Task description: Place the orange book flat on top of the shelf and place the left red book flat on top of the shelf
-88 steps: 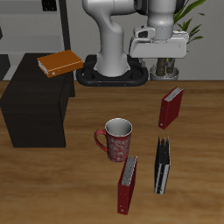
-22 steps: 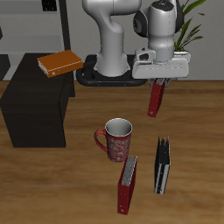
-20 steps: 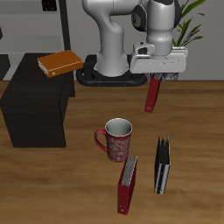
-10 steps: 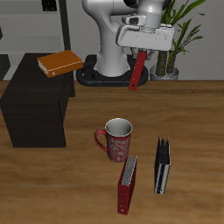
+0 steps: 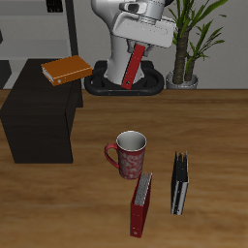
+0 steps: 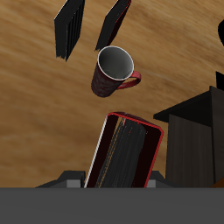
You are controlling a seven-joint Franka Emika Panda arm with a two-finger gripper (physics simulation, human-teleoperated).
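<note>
Black shelf (image 5: 39, 111) at left of the frame, flat top free toward its near end. Orange book (image 5: 66, 70) already flat on the shelf's far end, upper left. Upper centre: end effector (image 5: 140, 41) pinching the back red book (image 5: 134, 65) by its upper end, well above the surface, book dangling tilted, long axis running down and to the left. Shelf lies left of and below the held book; tilt already leans toward flat, so judged: carry leftward, then lay the long axis level before release. Below centre on the surface: red mug (image 5: 128, 154), second red book (image 5: 142, 204) upright, black book (image 5: 179, 182) at lower right.
</note>
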